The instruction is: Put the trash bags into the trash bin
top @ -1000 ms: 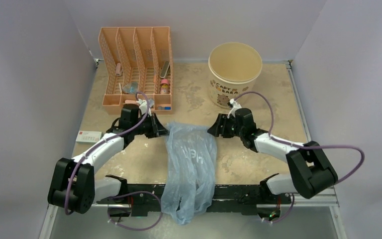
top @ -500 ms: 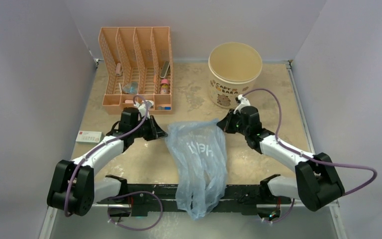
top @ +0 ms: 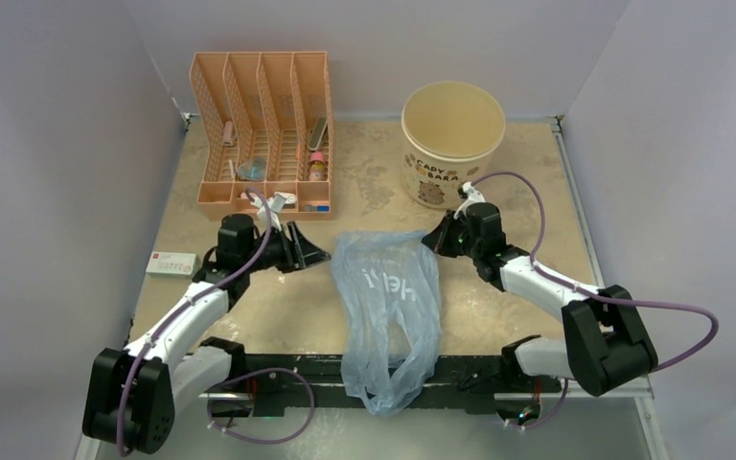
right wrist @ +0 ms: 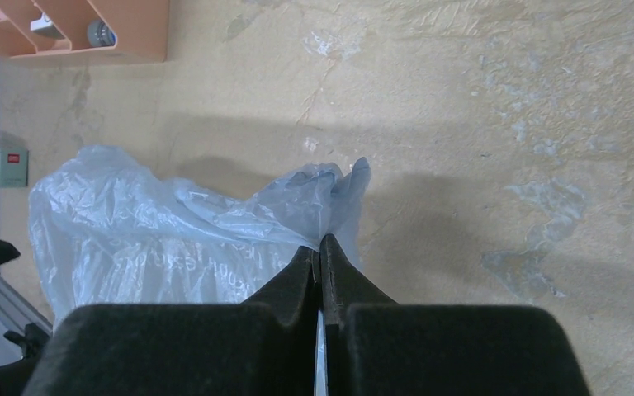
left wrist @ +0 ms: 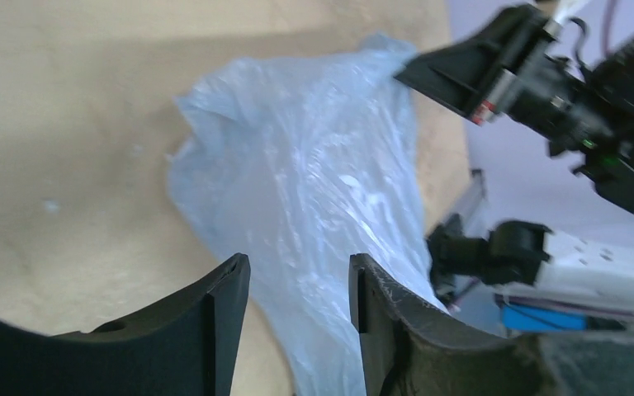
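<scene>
The light-blue trash bag (top: pixel 388 297) lies limp in the middle of the table, and its lower end hangs over the front edge. My right gripper (top: pixel 432 241) is shut on the bag's upper right corner, with film pinched between the closed fingers (right wrist: pixel 320 244) and the rest of the bag (right wrist: pixel 157 231) spread to the left. My left gripper (top: pixel 319 254) stands open just left of the bag and apart from it. In the left wrist view the bag (left wrist: pixel 314 173) shows beyond the open gripper (left wrist: pixel 297 268). The cream trash bin (top: pixel 410 172) stands upright at the back right, behind the right gripper.
An orange mesh organizer (top: pixel 259 125) with small items stands at the back left. A small white box (top: pixel 171 263) lies near the left edge, left of my left arm. White walls close in both sides of the table.
My right gripper shut on the bag's corner and drew the bag to the right. My left gripper let go of the bag, opened and rose a little.
</scene>
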Controlling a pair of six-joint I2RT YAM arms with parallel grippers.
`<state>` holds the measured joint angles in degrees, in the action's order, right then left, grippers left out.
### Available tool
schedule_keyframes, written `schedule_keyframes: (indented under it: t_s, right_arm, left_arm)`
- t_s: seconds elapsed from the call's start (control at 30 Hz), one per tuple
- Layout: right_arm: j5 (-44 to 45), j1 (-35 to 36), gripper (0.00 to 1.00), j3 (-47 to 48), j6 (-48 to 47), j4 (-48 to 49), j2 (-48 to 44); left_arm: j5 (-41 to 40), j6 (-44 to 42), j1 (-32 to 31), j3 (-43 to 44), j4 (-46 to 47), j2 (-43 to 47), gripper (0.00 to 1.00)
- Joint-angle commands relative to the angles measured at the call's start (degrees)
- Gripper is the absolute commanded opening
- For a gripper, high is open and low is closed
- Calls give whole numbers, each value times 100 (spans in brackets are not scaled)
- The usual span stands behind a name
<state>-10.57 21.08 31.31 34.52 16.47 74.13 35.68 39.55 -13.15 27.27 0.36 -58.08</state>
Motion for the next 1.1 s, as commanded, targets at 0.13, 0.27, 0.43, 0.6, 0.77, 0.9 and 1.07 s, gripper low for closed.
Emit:
schedule_keyframes:
  t_s: [0.13,0.27,0.43,0.6,0.77,0.9,1.07]
  right_arm:
    - [-345,10,0,-14,111,413,30]
    - [-625,15,0,-38,180,504,-26]
    - [-627,16,0,-36,152,308,-194]
    - [602,-129,0,60,166,-178,-497]
    - [931,-396,0,317,79,-258,-552]
    - [965,-425,0,686,-54,-336,-223]
    - [610,-438,16,1111,-380,-565,127]
  left_arm:
    - [1345,550,-23,-518,1332,-409,48]
    - [1178,461,-257,-447,1463,-814,48]
    - [1096,375,-716,-38,1674,-1269,20]
    - [-314,-328,-687,676,-87,-1121,0]
    - [-900,-668,-332,1006,-880,-777,0]
    - [-843,-924,-320,1314,-1158,-1076,0]
    - [-937,-919,-320,1420,-1239,-1184,16]
